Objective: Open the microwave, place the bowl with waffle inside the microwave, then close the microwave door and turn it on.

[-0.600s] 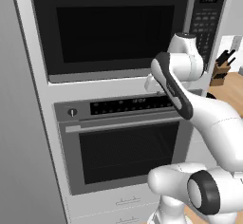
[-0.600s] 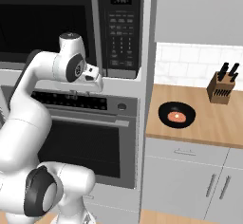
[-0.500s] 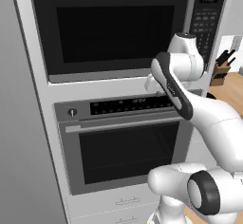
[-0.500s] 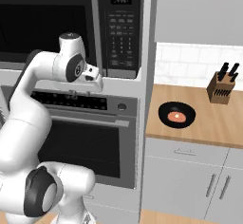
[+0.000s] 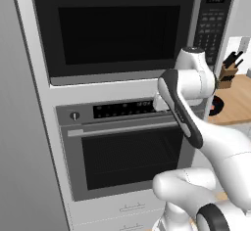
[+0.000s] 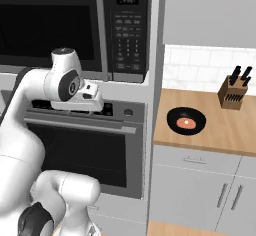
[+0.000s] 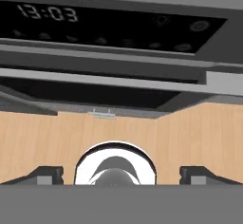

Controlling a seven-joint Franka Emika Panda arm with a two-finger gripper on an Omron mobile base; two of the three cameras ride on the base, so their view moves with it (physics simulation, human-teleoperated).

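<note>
The microwave is built in above the oven, and its black door is shut. A grey vertical handle runs beside the keypad. My gripper hangs below the microwave, close in front of the oven's control panel. In the hand view its fingertips stand wide apart, open, with nothing between them. The black bowl with waffle sits on the wooden counter to the right, well away from the gripper. In the left base view the bowl peeks out behind my arm.
The steel oven with a horizontal bar handle fills the space under the microwave. A knife block stands at the back of the counter. A tall grey panel borders the oven on the left.
The arm and hand have dropped a little, from the microwave's lower edge down to the oven's control panel. The gripper stays open. The bowl has not moved.
</note>
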